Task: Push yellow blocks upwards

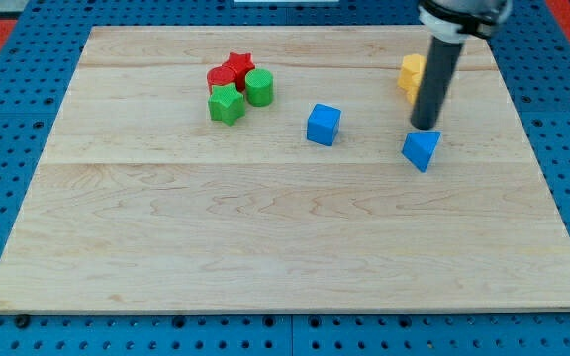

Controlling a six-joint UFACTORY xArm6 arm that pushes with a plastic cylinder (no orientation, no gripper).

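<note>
Yellow block (411, 74) partly behind the rod, just up-left of my tip (425, 128), a gripperless end effector, grasping nothing

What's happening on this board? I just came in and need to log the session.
A robot arm is pushing blocks about a wooden board with a dark rod. My tip sits just below the yellow block at the view's upper right, right above the blue triangular block. A blue cube lies mid-board. A red star, a red block, a green cylinder and a green star cluster at upper left.
</note>
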